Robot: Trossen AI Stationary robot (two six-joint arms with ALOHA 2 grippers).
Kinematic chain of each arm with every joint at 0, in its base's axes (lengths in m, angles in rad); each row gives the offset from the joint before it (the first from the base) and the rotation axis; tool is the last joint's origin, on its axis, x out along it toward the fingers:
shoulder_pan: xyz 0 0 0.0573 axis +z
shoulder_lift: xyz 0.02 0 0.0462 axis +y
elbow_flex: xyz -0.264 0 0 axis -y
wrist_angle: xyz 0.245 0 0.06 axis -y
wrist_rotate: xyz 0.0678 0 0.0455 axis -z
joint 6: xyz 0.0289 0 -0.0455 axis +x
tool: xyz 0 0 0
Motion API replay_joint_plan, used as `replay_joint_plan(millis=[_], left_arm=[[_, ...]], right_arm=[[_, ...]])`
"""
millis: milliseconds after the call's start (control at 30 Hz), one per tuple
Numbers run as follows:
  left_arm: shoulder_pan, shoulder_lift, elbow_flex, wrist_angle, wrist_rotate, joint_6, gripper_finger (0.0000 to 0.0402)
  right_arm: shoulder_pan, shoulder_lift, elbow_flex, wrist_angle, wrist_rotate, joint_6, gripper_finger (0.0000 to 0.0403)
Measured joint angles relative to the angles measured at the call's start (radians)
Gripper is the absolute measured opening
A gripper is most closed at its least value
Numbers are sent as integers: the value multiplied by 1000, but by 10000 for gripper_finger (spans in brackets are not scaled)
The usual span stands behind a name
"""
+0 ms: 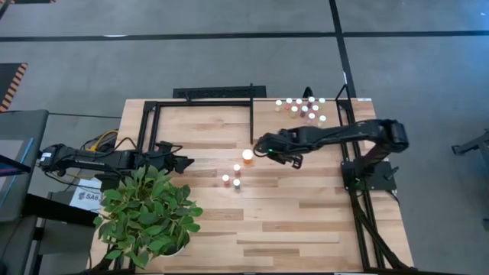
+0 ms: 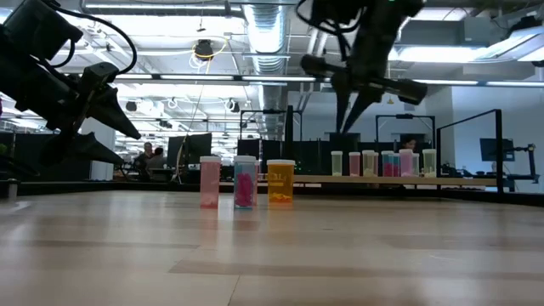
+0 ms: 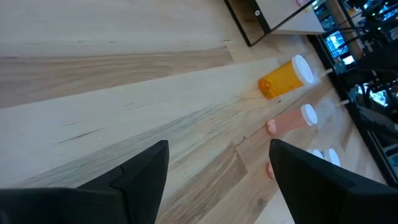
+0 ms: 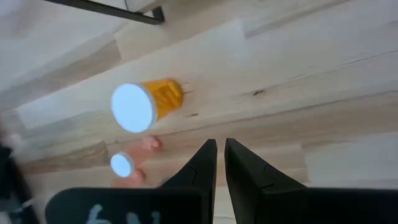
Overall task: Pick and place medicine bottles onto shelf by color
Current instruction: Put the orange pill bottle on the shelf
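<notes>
Near the middle of the high view, the right gripper (image 1: 263, 145) hangs above the counter (image 1: 306, 221) just to the right of the large orange bottle (image 1: 247, 156), its fingers pressed together and holding nothing. The right wrist view shows that bottle's white cap (image 4: 132, 107) close ahead of the fingertips, so the arm looks poised near its next pick, though the fingers would have to part first. Three small vials (image 1: 226, 179) stand just below and left of the orange bottle, likely waiting their turn. In the upper right of the high view a cluster of vials (image 1: 303, 108) sits on the pale shelf (image 1: 336, 107), their colors mixed. The left gripper (image 1: 183, 162) waits at centre left beside a potted plant (image 1: 145, 214), fingers spread apart and empty, pointing toward the bottles.
</notes>
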Motion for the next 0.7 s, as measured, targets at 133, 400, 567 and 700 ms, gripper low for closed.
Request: replay_joint_plan(millis=[133,400,567,700], left_arm=[[0,0,0,0,0,0,265],[0,0,0,0,0,0,265],[0,0,0,0,0,0,265],[0,0,0,1,0,0,265]], right_arm=[[-13,71,109,-91,-4,0,56],[-56,196,320,-220,-3,-10,56],[-78,259,407,-313,-3,35,56],[-81,296,447,-310,-1,23,56]])
